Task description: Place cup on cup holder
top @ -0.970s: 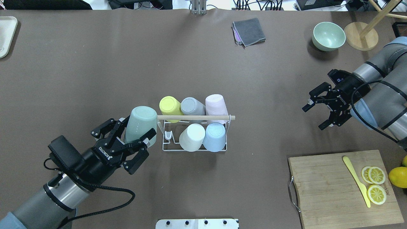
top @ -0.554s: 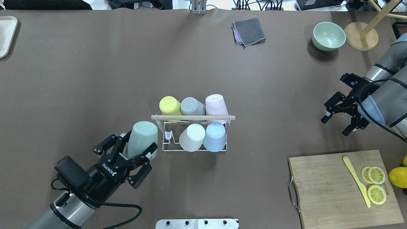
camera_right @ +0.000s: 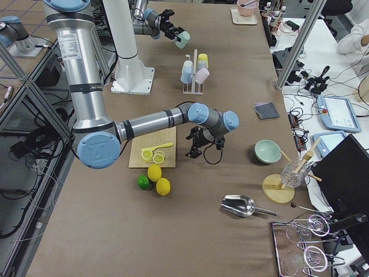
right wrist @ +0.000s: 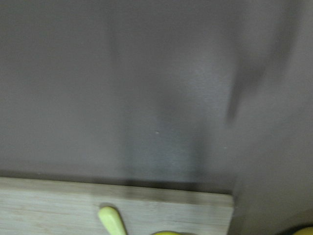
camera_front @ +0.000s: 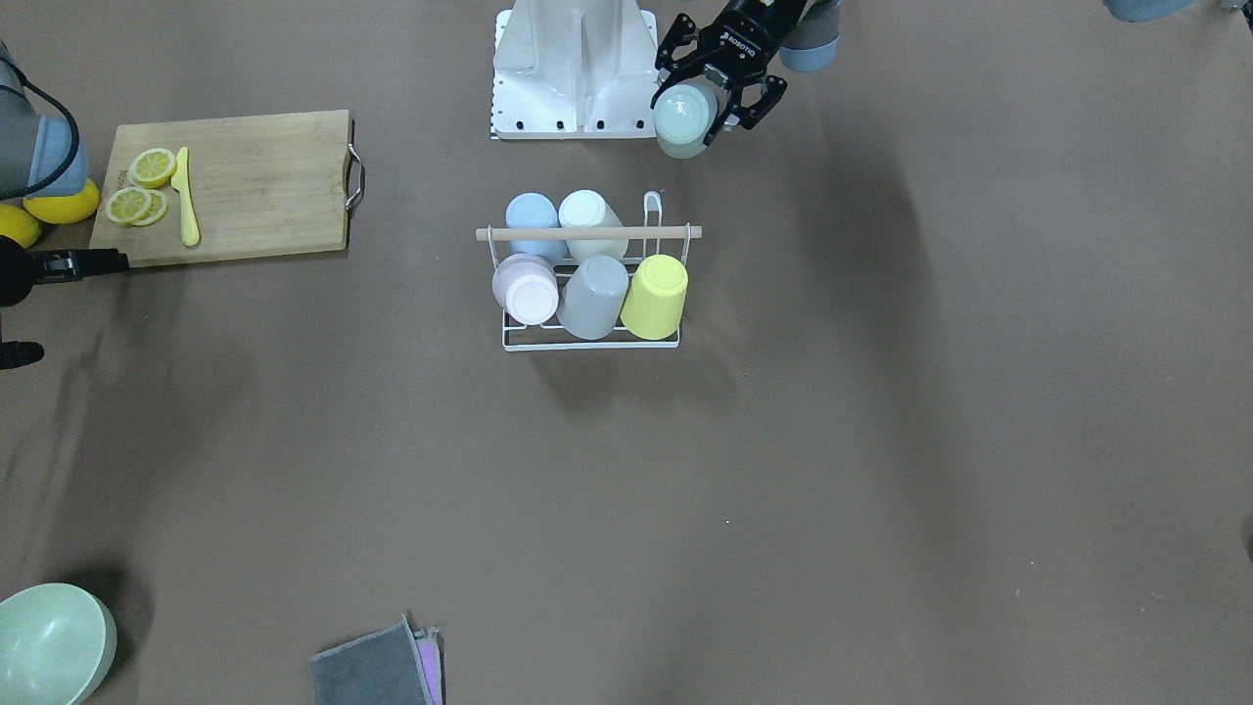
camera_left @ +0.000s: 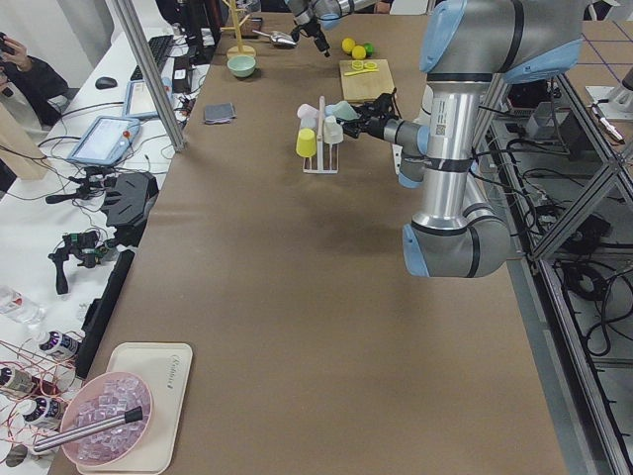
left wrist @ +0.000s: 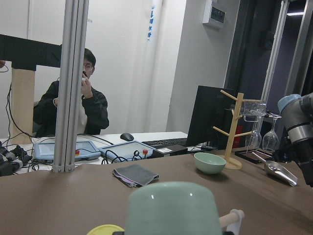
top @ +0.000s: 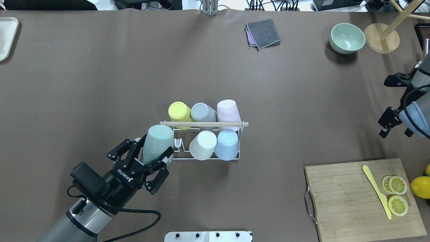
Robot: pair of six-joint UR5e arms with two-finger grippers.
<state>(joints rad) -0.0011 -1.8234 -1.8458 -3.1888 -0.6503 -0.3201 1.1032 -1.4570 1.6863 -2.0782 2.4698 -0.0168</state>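
A mint green cup [top: 156, 141] is held bottom-up and tilted in the air, with my left gripper [top: 153, 150] shut on its sides. It hangs just off the left end of the cup holder [top: 205, 157], a white wire rack with a wooden rod [top: 205, 124] across the top. Yellow, grey, pink, white and blue cups sit upturned on the rack. One bare prong [top: 177, 143] stands at its near-left corner. From the front-facing view the cup [camera_front: 681, 117] and left gripper [camera_front: 707, 101] lie toward the robot's base. My right gripper [top: 395, 133] is open and empty at the far right.
A cutting board [top: 349, 201] with lemon slices and a yellow knife lies near right, a whole lemon [top: 420, 187] beside it. A green bowl [top: 347, 37], wooden stand [top: 381, 42] and grey cloth [top: 263, 33] sit at the back. A white tray [top: 6, 37] is far left.
My left gripper moved the mint cup only slightly, keeping it by the rack's left end. My right arm drew away to the table's right edge.
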